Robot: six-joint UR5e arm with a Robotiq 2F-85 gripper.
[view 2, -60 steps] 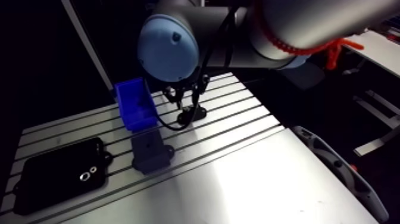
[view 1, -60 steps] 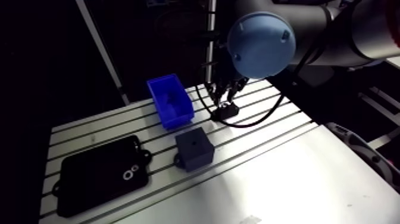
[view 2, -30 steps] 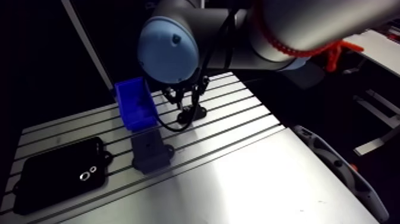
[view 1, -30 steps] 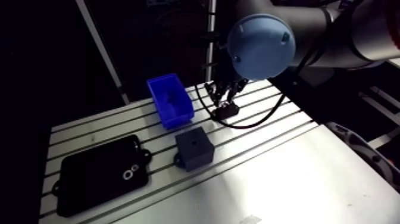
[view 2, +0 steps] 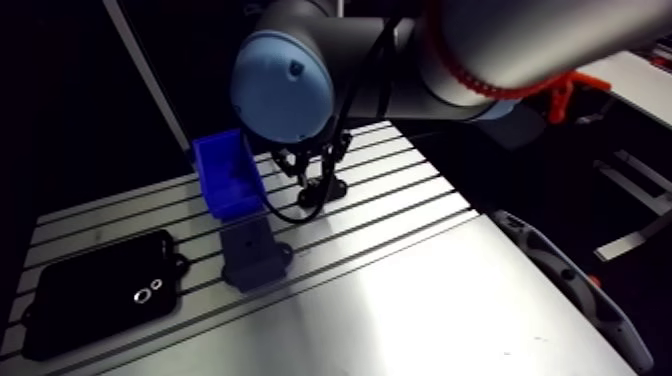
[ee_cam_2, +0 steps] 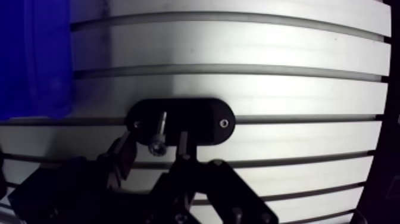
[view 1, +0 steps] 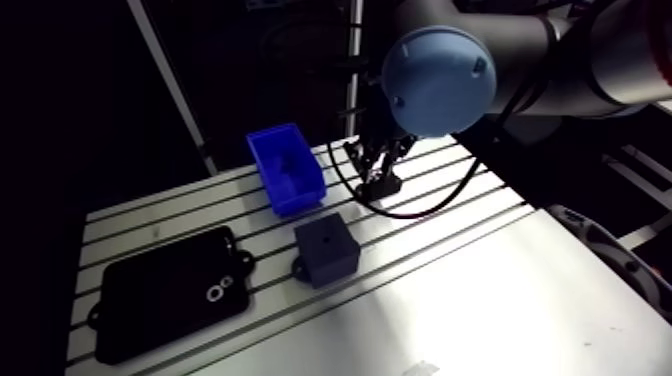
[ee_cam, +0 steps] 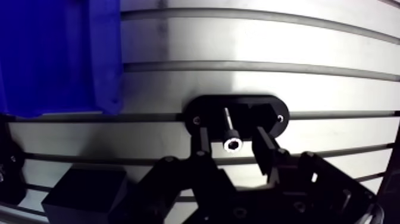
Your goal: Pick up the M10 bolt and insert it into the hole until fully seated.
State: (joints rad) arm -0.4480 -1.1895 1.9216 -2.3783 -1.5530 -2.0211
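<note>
Bolt (ee_cam: pixel 231 143) standing head-up in a black oval holder (ee_cam: pixel 208 107) on the slotted tabletop (ee_cam: pixel 268 83).
The tool (ee_cam: pixel 230 133) straddles it, fingers apart with gaps either side, gripping nothing; a blue bin's (ee_cam: pixel 59 53) edge lies near the holder.

In the wrist view the fingers (ee_cam: pixel 202 140) cover the near edge of the black holder (ee_cam: pixel 208 107). Where the tip of the bolt (ee_cam: pixel 231 142) between them meets the holder is too dark to tell. The blue bin (ee_cam: pixel 59 53) and the dark block (ee_cam: pixel 83 190), both off to one side of the fingers, are cut off by the frame. In the arm view the bolt is too small to make out.
</note>
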